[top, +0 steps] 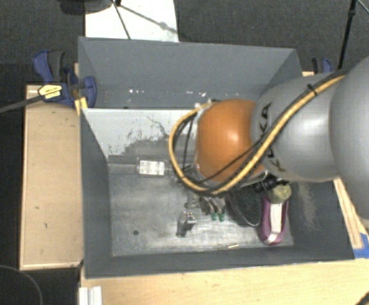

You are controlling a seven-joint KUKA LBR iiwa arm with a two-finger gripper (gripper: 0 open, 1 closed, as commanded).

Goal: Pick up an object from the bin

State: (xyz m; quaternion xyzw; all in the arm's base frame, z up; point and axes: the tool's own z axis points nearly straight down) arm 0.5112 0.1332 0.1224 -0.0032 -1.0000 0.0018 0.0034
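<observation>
My gripper reaches down from under the orange wrist cover to the bin floor near the middle front. Just right of it are small green-tipped pieces, partly hidden by the arm. A small clear and white packet lies on the floor to the upper left, apart from the gripper. Nothing is visible in the gripper's hold.
A purple object with a white label lies at the front right beside a black rounded thing, with a yellowish piece above them. A tiny tan sliver rests near the front wall. The arm covers the bin's right rear.
</observation>
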